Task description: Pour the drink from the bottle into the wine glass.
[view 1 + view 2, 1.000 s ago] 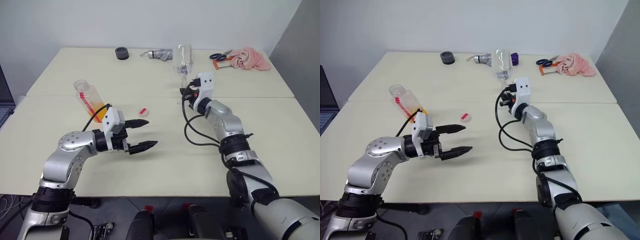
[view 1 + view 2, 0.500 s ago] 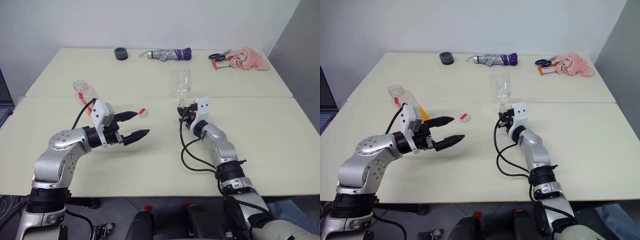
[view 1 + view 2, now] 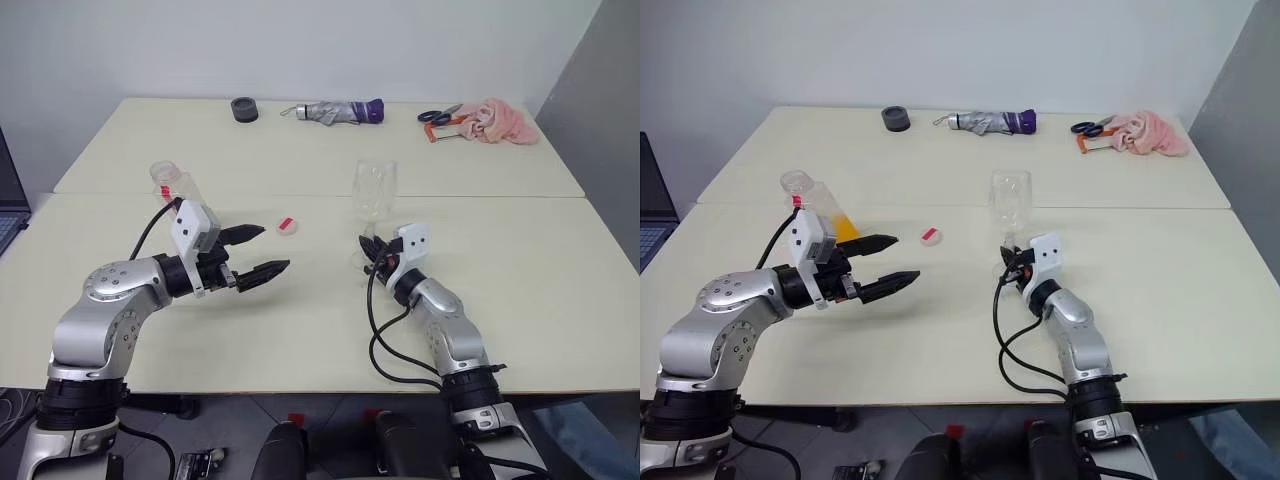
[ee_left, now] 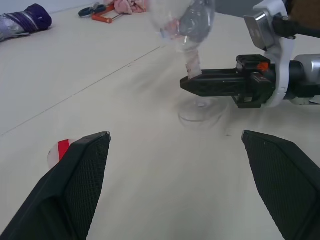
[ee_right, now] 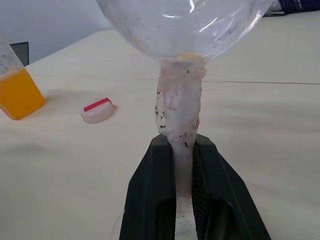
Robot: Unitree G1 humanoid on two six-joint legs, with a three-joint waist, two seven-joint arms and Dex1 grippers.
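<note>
The bottle (image 3: 812, 205) stands left of the red-and-white cap (image 3: 930, 235), uncapped, with orange drink (image 5: 19, 93) in its lower part. The left gripper (image 3: 883, 266) hovers just in front of the bottle, nearer the robot, its fingers spread wide and holding nothing. Right of the cap, the wine glass (image 3: 1011, 205) is held upright and empty just above the table (image 3: 940, 330), and the right gripper (image 5: 182, 150) is clamped on its stem. Far behind the cap lies a folded umbrella (image 3: 333, 110).
</note>
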